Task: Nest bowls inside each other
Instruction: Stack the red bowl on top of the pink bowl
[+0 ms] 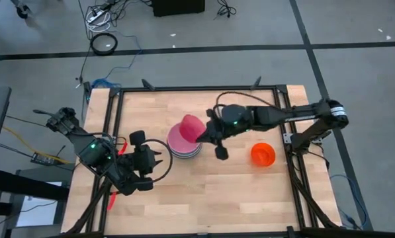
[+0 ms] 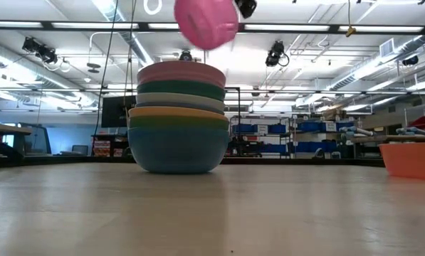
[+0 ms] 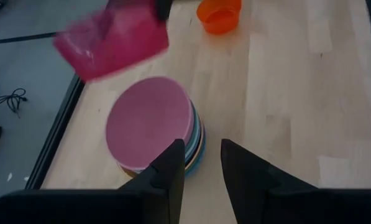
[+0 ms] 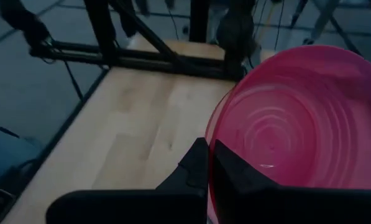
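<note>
A stack of nested bowls [image 1: 184,147] stands on its blue bottom bowl [image 2: 176,153] near the table's middle, with a pink bowl [image 3: 149,119] on top. Another pink bowl [image 2: 206,23] hangs tilted in the air above the stack, with my right gripper [image 4: 209,149] shut on it; in the high view this gripper [image 1: 202,135] is just right of the stack. An orange bowl [image 1: 263,153] sits alone on the table to the right. My left gripper [image 3: 202,163] waits open, near and left of the stack, with nothing between its fingers. My right gripper pinches the pink bowl's rim [image 4: 211,163], one finger inside the bowl and one outside its wall. The fingers come from the table's right side, slanting a little downward. The bowl is lifted clear above the stack, tilted, its hollow facing the wrist.
A black frame [image 1: 111,112] runs along the table's left, far and right edges. Bare wood lies between the stack and the orange bowl [image 3: 219,15] and along the near side. My left arm [image 1: 111,162] stands at the near left.
</note>
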